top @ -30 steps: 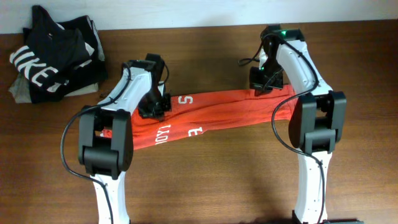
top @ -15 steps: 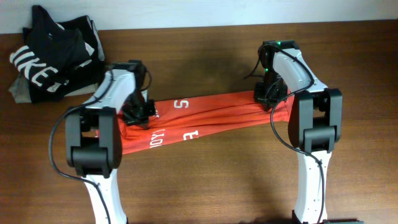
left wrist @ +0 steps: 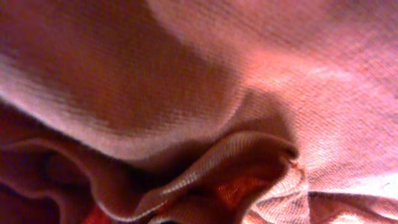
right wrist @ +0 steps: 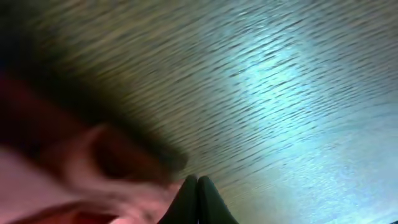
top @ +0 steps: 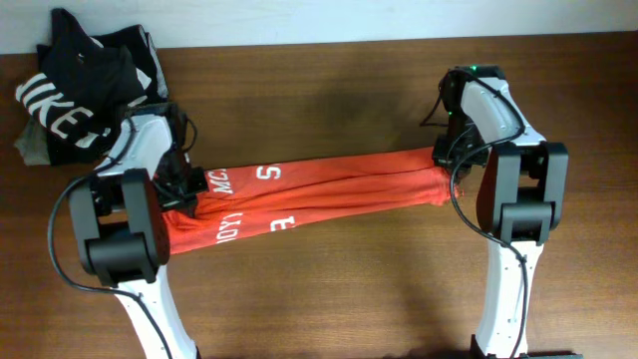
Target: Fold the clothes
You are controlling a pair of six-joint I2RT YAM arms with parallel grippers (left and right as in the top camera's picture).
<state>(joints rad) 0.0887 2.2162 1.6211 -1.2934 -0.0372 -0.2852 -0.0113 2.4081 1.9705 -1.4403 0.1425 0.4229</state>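
Observation:
The clothes, a red-orange T-shirt (top: 319, 189) with white lettering, lie pulled into a long band across the wooden table (top: 329, 289). My left gripper (top: 184, 189) is at the band's left end, where the cloth bunches. Red fabric (left wrist: 249, 74) fills the left wrist view and hides the jaws. My right gripper (top: 451, 165) is at the band's narrow right end. In the right wrist view its fingertips (right wrist: 198, 183) are pressed together, with blurred red cloth (right wrist: 62, 180) bunched just left of them over the table.
A black shirt with large white letters (top: 75, 95) lies piled on a grey-olive garment (top: 30, 150) at the far left corner, close behind my left arm. The table's back edge meets a pale wall (top: 399, 20).
Both arms have moved outward, the left one leftward and the right one rightward and slightly toward the front. The shirt has shifted left between them.

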